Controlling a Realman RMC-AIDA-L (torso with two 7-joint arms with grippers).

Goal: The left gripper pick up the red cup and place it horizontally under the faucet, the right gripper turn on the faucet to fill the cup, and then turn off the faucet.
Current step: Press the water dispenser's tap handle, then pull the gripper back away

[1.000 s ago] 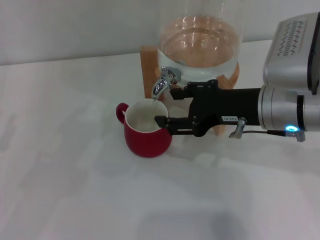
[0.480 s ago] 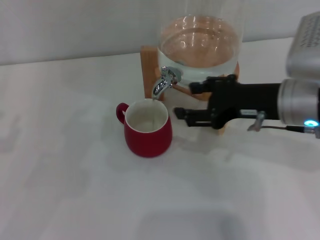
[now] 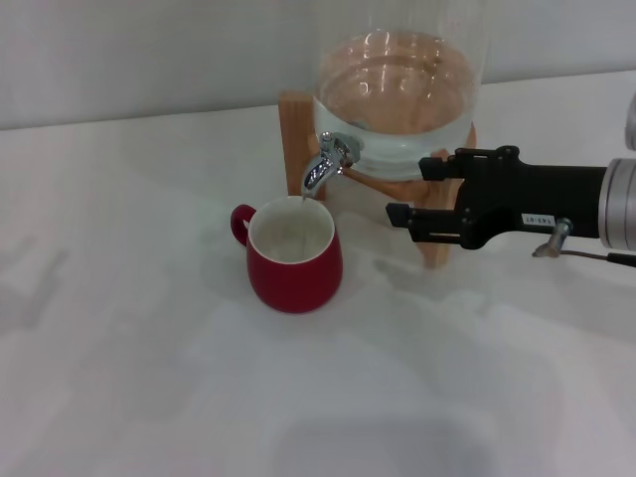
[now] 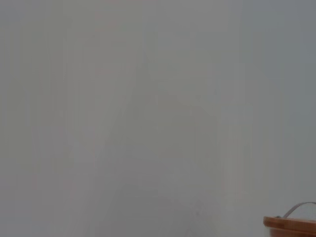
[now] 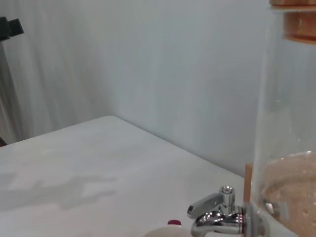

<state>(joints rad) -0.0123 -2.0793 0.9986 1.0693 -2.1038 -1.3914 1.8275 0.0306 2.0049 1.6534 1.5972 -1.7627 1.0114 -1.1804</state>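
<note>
Since the earlier frames the right end effector [image 3: 407,189], a long black two-fingered claw with a small white label and silver-grey cuff, has drawn back to the robot's right: it stood close against the cup and faucet, and it now hangs clear of both, in front of the wooden stand [image 3: 298,134]. Its two fingers are spread apart with nothing between them.

The squat dark-red ceramic cup [image 3: 294,268] with white inside stands upright on the white table [image 3: 149,378], its small loop handle toward the robot's left. Its mouth lies directly below the spout of the small chrome faucet [image 3: 328,161]. A thin line shows between spout and cup; whether it is running water cannot be told. In the right wrist view the faucet [image 5: 217,212] shows its short lever angled outward from the clear glass dispenser [image 5: 289,163], with a sliver of the cup's rim [image 5: 170,227] just beneath.

The dispenser [image 3: 397,84] rests on the stand and holds liquid.

The left end effector shows only a fingertip, at the upper left of the right wrist view; the left wrist view shows a blank grey wall and a corner of a wooden lid [image 4: 291,224].
</note>
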